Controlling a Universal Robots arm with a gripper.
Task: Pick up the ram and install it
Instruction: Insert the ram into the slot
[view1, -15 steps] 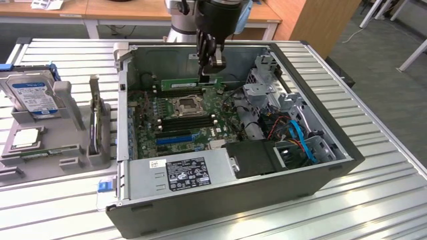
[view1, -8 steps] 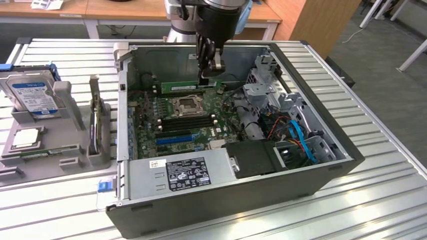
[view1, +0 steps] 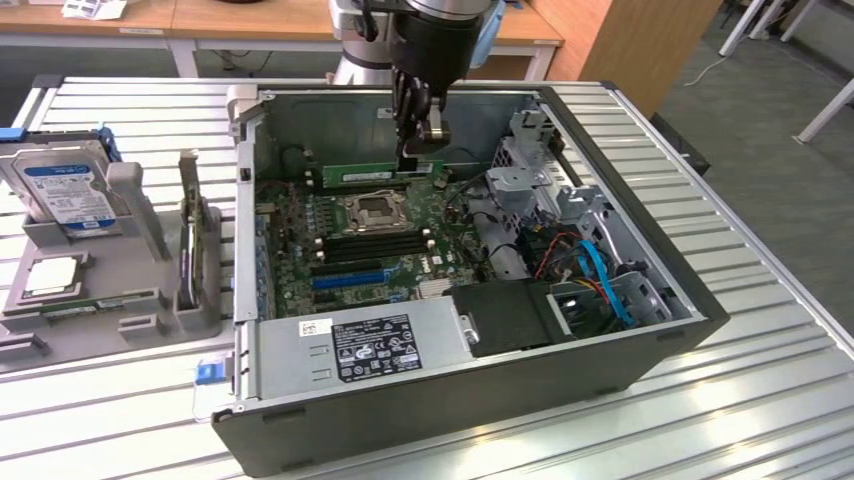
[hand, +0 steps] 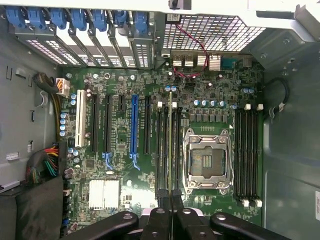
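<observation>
Slatted metal table (view1: 747, 330) carries an open computer case (view1: 441, 420) lying on its side; grey parts holder (view1: 134, 250) sits just beside the case at the exterior view's left, a hard drive (view1: 67, 185) standing in it; inside the case, green motherboard (hand: 125, 80) faces up, with the power supply (view1: 360, 345) at the near end; empty processor socket (hand: 207, 160) mid-board, black memory slots (hand: 161, 150) on either side of it, blue expansion slot (hand: 134, 125) further off; arm drops in from above, tool (view1: 418, 150) pinched narrow on the ram (view1: 360, 174); ram held level, on edge, above the board near the far wall; from the wrist it lines up along the slots next to the socket; contact with a slot can't be told.
</observation>
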